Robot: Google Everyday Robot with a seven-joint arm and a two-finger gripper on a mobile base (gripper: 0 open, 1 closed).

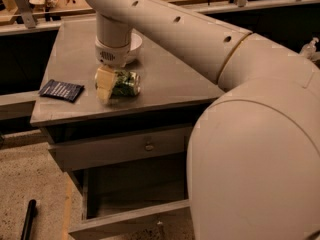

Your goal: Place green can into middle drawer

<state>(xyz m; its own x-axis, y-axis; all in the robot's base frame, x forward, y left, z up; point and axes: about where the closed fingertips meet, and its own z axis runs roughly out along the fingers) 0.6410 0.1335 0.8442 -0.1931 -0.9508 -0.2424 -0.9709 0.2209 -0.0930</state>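
Observation:
The green can (126,83) lies on its side on the grey cabinet top (170,79), near the front edge. My gripper (108,86) hangs straight down from the wrist and sits against the can's left end, at the can's height. The middle drawer (135,186) is pulled open below, its dark inside bare, and its front panel (125,223) is near the bottom of the view. My arm hides the drawer's right part.
A white bowl (135,43) stands behind the wrist. A dark blue packet (61,90) lies at the cabinet top's left front. The upper drawer with its round knob (148,146) is closed. A black stick-like object (28,219) lies on the floor at the left.

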